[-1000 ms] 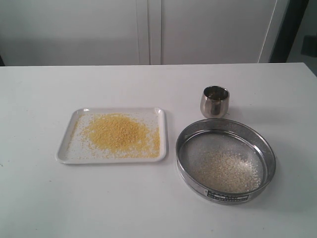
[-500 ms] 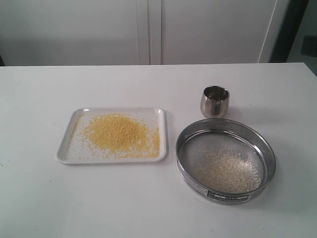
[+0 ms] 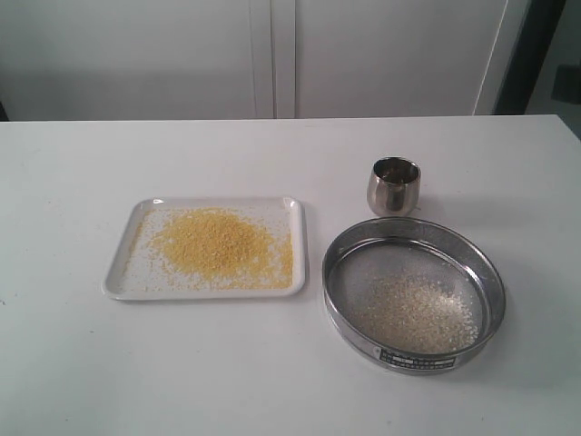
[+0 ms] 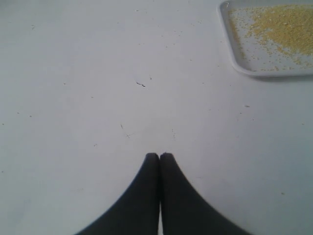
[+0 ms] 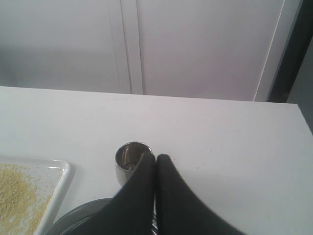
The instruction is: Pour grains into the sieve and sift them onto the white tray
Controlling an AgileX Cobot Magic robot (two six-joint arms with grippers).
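The white tray [image 3: 118, 283] lies left of centre on the table and carries a heap of fine golden-yellow grains [image 3: 216, 243]. To its right rests the round steel sieve [image 3: 344, 243], with coarser pale grains [image 3: 418, 313] on its mesh. Neither arm shows in the exterior view. In the left wrist view my left gripper [image 4: 159, 156] is shut and empty over bare table, with a corner of the tray [image 4: 234, 58] and yellow grains [image 4: 286, 24] off to one side. My right gripper [image 5: 155, 157] is shut and empty, with the sieve's rim [image 5: 73, 219] partly hidden beneath it.
A small steel cup [image 3: 393, 186] stands upright just behind the sieve; in the right wrist view the cup [image 5: 126, 161] sits right past my fingertips. White cabinet doors [image 3: 272, 54] back the table. The table's right edge [image 3: 567, 123] is well to the right of the cup.
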